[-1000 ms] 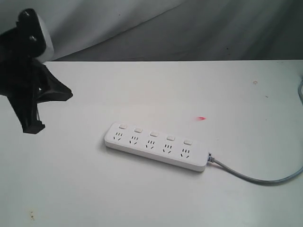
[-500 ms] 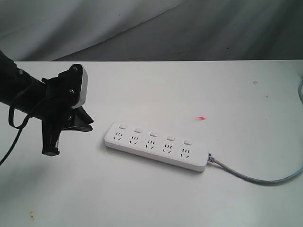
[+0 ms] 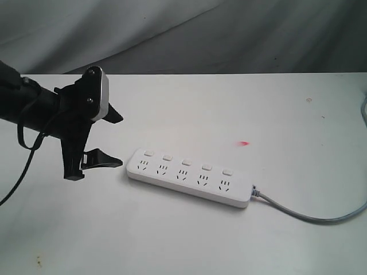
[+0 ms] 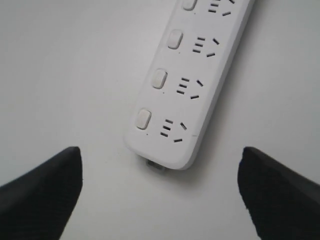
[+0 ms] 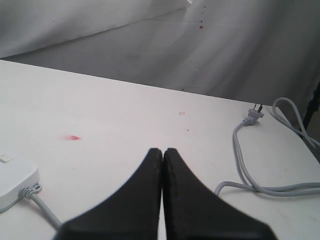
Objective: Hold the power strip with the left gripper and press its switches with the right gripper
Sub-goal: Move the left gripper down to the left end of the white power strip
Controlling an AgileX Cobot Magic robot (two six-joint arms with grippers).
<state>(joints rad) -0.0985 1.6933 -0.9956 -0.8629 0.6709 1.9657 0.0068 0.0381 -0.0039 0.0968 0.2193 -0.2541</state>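
at the left one black pincer [image 3: 118, 141] hangs spread wide and empty, just off the rounded end of the single power strip [image 3: 189, 177]. the strip, a long flat bar of smooth white plastic, lies mid-way along the white desk [image 3: 229, 103] with five outlets, its switches [image 3: 186, 161] five small square buttons in a row, and one grey cord [image 3: 309, 215] trailing right. beyond the cord end the right pincer [image 5: 163, 152] is pressed together, with creased grey cloth [image 3: 229, 34] behind the desk.
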